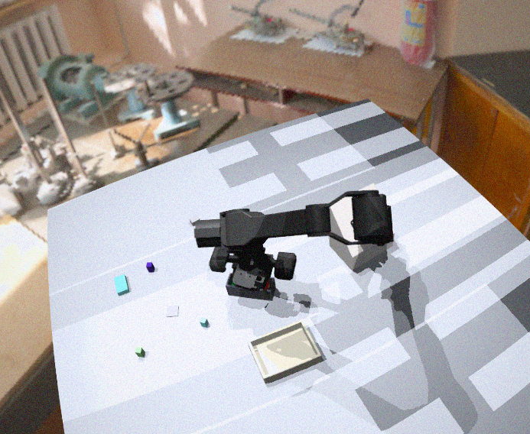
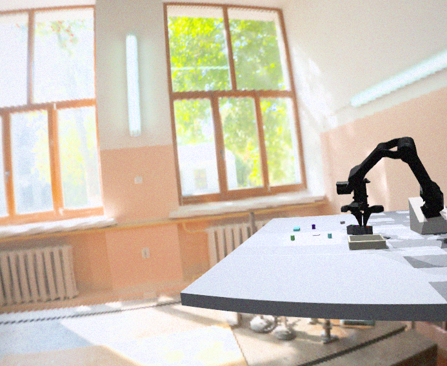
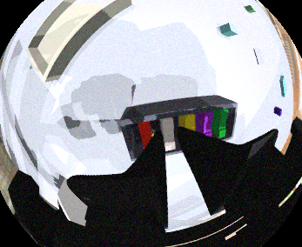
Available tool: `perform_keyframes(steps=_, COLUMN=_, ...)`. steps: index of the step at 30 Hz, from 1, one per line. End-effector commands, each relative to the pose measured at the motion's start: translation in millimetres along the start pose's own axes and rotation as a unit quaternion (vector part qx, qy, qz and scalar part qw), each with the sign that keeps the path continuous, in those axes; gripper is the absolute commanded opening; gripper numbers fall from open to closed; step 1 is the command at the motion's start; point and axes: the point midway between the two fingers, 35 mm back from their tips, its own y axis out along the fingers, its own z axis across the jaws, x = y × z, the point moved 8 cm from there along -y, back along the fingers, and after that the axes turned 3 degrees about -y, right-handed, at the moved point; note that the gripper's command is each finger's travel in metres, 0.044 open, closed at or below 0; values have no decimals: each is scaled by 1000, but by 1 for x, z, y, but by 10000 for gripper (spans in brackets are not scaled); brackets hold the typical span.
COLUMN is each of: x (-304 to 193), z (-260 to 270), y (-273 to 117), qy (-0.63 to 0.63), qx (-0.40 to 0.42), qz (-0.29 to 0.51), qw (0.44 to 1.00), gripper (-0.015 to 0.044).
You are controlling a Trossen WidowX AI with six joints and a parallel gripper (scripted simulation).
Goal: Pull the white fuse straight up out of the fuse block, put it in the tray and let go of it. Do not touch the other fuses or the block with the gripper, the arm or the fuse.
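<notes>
The black fuse block (image 1: 248,293) (image 2: 353,232) (image 3: 177,105) stands on the table. In the wrist view the white fuse (image 3: 168,130) sits in it between the red fuse (image 3: 145,131) and the yellow fuse (image 3: 187,120), with a purple fuse (image 3: 204,123) and a green fuse (image 3: 221,123) beyond. My gripper (image 2: 361,224) (image 3: 169,133) points down at the block, its fingers a narrow gap apart, one tip on each side of the white fuse; contact with it cannot be told. The arm hides most fuses in the top view. The tray (image 1: 295,370) (image 2: 367,244) (image 3: 75,48) holds nothing.
A cyan box (image 1: 121,283) (image 2: 296,229), a purple block (image 1: 150,267) (image 2: 313,226), a teal block (image 1: 203,322) (image 2: 329,235), a green block (image 1: 140,352) (image 2: 292,237) and a flat white piece (image 1: 172,311) lie on the block's side away from the arm's base.
</notes>
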Motion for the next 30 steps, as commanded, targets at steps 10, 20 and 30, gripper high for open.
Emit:
perform_keyframes(steps=10, x=0, z=0, y=0, qy=0, qx=0, qz=0, qw=1000, gripper=0)
perform_keyframes(steps=20, x=0, z=0, y=-3, qy=0, qx=0, qz=0, qw=1000, gripper=0)
perform_keyframes(steps=30, x=0, z=-1, y=-8, qy=0, qx=0, qz=0, qw=1000, gripper=0)
